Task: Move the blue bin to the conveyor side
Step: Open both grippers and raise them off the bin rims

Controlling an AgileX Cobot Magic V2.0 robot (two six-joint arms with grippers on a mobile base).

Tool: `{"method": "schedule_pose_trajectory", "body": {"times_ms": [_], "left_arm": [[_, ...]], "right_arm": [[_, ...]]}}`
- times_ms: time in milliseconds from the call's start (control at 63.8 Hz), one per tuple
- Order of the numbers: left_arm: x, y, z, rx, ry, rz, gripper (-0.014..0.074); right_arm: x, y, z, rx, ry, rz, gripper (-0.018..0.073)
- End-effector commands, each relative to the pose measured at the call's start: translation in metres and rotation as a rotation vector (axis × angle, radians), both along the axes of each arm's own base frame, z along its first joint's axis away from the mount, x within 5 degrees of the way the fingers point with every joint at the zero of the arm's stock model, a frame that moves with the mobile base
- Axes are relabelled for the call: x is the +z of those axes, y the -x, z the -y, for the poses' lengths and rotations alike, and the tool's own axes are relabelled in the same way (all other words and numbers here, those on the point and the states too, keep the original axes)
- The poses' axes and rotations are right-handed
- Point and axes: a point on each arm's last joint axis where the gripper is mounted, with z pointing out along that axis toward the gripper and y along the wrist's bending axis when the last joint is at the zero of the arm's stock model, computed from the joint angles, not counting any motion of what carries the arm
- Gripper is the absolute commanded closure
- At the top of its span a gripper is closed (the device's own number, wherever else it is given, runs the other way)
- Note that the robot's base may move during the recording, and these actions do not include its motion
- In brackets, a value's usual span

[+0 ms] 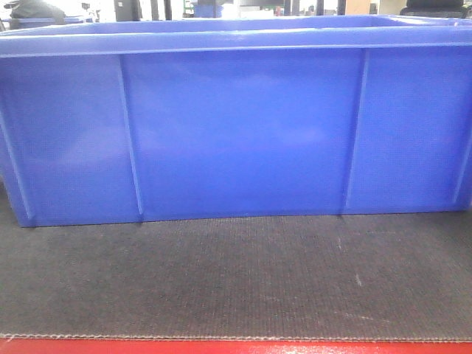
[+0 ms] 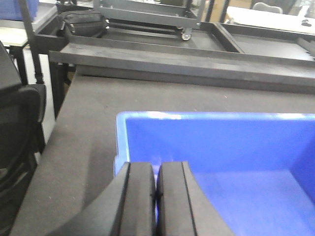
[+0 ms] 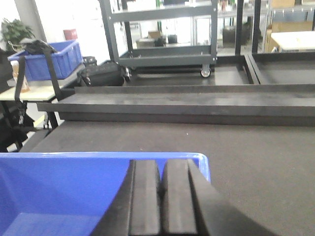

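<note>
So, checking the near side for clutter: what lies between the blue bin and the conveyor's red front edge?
Nothing: in the front-facing view only bare dark belt of the conveyor runs from the blue bin to the red front edge.

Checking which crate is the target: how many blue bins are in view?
2. The large blue bin sits on the conveyor belt, held by neither gripper. A smaller blue crate rests on a far table. Others may be hidden.

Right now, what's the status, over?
Left gripper and right gripper shut, over the blue bin near its rim. Bin on the conveyor. Nothing blocking.
</note>
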Motion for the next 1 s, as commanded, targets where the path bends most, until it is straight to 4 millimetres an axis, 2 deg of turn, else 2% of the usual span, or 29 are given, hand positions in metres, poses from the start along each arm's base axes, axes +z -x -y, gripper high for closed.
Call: {"method": "schedule_pose_trajectory", "body": {"times_ms": [0, 329, 470, 612, 721, 988], "left_arm": [[-0.013, 0.018, 0.000, -0.048, 0.020, 0.079, 0.0596], [-0.097, 0.067, -0.009, -0.103, 0.021, 0.072, 0.0596], [-0.121, 0.086, -0.014, -0.103, 0.023, 0.074, 0.0596], [-0.144, 0.104, -0.019, -0.103, 0.026, 0.090, 0.0596], [-0.153, 0.118, -0.023, -0.103, 0.036, 0.135, 0.0596], [-0.145, 0.147, -0.031, -0.101, 0.065, 0.312, 0.0596]], "right_arm": [[-0.007, 0.017, 0.005, -0.006, 0.001, 0.062, 0.0646], [-0.076, 0.075, 0.020, -0.006, 0.044, 0.078, 0.0648], [-0.105, 0.098, 0.025, -0.006, 0.048, 0.081, 0.0648], [-0.125, 0.119, 0.030, -0.008, 0.039, 0.118, 0.0648], [-0.133, 0.133, 0.034, -0.010, 0.030, 0.150, 0.0648], [-0.132, 0.150, 0.038, -0.015, 0.014, 0.213, 0.0648]]}}
